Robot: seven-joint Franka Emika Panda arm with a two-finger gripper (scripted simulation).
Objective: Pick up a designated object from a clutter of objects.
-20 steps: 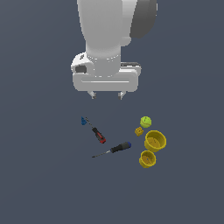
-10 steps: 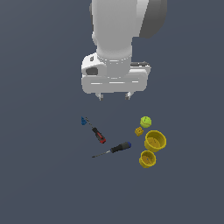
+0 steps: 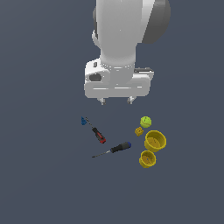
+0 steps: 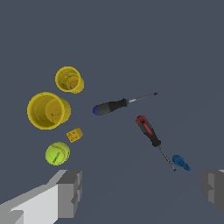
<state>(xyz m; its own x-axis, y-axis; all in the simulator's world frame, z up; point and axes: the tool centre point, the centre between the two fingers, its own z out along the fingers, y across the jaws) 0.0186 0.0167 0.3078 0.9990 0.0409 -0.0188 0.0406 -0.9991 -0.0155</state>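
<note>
arm: overhead, wrist vertical | tool (image 3: 117,101): fingers apart, holding nothing

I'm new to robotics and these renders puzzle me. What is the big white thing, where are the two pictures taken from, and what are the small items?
The white shape is a simulated robot arm; at its lower end is the gripper, two short fingers standing apart and holding nothing. The exterior view looks at the scene from off the arm. The wrist view comes from a camera on the arm's wrist, so the grey blocks at its edge are the fingers. On the dark surface lie a smaller yellow cup, a larger yellow cup, a green ball, a tiny yellow cube, a red-handled screwdriver, a black-handled screwdriver and a small blue piece.
</note>
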